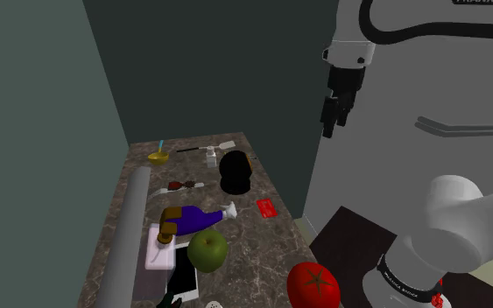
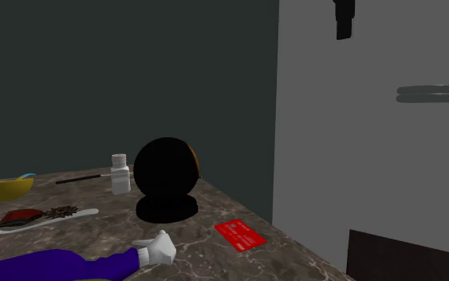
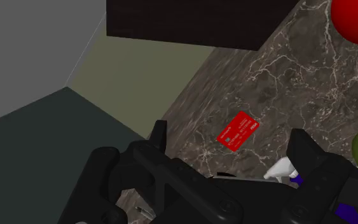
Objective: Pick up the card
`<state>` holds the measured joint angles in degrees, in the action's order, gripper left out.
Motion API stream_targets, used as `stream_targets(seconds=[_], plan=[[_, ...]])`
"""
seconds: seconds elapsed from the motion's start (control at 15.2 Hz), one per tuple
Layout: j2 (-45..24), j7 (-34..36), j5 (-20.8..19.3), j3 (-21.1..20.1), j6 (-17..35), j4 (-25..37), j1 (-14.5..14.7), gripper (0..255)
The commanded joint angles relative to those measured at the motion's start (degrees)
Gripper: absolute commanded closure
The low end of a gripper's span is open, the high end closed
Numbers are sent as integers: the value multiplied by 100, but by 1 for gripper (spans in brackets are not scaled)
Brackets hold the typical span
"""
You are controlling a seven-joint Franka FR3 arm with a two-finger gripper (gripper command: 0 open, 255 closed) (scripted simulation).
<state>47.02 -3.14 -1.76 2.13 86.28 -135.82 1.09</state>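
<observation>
A small red card (image 1: 266,207) lies flat on the dark marbled counter (image 1: 251,241), close to the edge nearest the grey panel. In the second exterior view the card (image 2: 241,235) rests in front of a black round object (image 2: 165,180). My black gripper (image 1: 328,129) hangs high above the counter, well off the surface and toward the shoulder view's right of the card. In the wrist view the card (image 3: 238,129) appears far below, between the two fingers of the gripper (image 3: 229,135), which stand apart with nothing held.
On the counter are a purple bottle with a white cap (image 1: 196,219), a green apple (image 1: 207,250), a red tomato (image 1: 313,286), a white pill bottle (image 1: 211,157) and a yellow bowl (image 1: 158,158). A tall grey panel (image 2: 358,144) rises beside the counter's edge.
</observation>
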Motion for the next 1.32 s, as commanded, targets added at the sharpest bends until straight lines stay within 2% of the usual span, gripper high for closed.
stream_targets(seconds=[0.0,0.59,1.25], plan=[[0,0,0,0,0,0,0,0],[-1781,1226,689,-320,832,-150,-101,0],[-4059,2243,1519,-461,1715,142,-103,0]])
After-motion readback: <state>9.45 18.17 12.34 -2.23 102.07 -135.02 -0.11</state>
